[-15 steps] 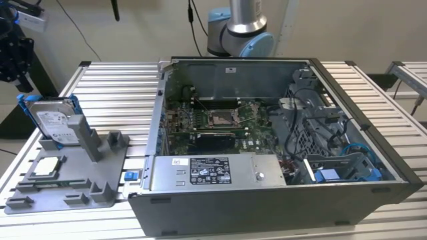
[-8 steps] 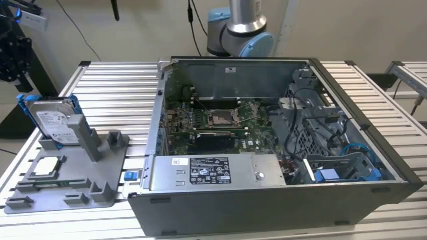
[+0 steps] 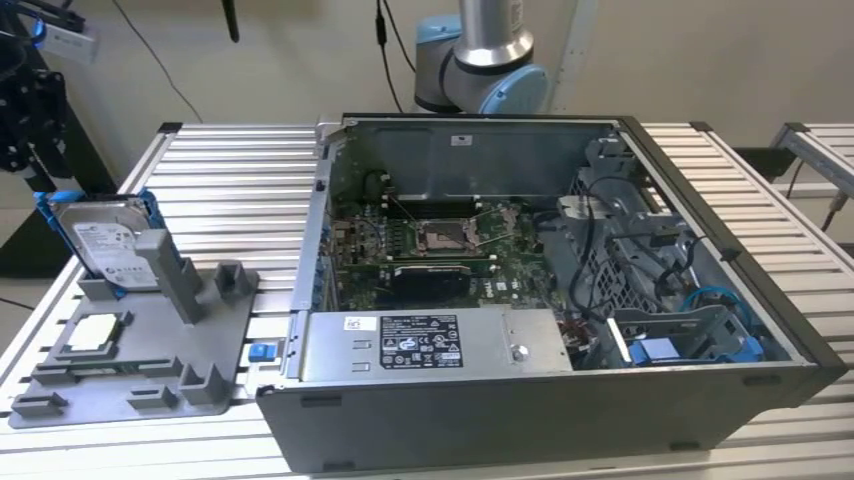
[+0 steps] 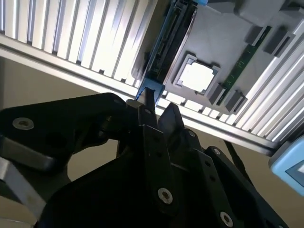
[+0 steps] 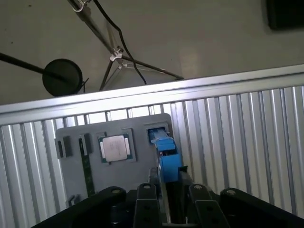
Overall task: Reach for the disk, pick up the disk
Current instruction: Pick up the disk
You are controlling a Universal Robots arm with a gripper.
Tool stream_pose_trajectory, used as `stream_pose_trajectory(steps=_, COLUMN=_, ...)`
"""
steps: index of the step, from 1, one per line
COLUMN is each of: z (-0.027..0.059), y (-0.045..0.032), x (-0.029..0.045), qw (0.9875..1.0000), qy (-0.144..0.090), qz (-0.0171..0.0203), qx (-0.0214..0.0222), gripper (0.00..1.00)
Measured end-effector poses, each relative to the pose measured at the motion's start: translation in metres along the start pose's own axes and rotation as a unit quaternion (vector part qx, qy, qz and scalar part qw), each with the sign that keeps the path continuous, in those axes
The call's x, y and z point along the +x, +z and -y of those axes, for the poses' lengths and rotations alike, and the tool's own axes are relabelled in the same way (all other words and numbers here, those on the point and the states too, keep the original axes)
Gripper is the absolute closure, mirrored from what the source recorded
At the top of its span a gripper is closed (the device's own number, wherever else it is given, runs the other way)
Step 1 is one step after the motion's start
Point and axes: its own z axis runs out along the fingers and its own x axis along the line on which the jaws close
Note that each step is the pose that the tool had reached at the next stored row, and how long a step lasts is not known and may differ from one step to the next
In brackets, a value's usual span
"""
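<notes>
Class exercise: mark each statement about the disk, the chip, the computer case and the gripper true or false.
1. The disk stands on edge in the grey holder. True.
2. The computer case is closed. False: it is open and the motherboard shows.
3. The processor chip lies inside the case. False: it lies on the grey holder, near the disk.
4. The gripper is close to the disk's blue bracket. True.
</notes>
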Motion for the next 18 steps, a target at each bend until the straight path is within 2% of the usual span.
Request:
stream_pose_trajectory(steps=7, z=0.0010, y=0.0128, x=-0.0009, qw=1.0000, qy=-0.008, qz=-0.0001, qx=0.0004, gripper=0.00)
stream_pose_trajectory(steps=15, z=0.0038, y=0.0273, x=-0.0014, qw=0.9994, qy=-0.036, qz=-0.0010, qx=0.0001, gripper=0.00)
stream_pose_trajectory(steps=18, z=0.0040, y=0.0325, x=-0.0009, qw=0.9987, qy=-0.050, qz=-0.0011, qx=-0.0001, gripper=0.00)
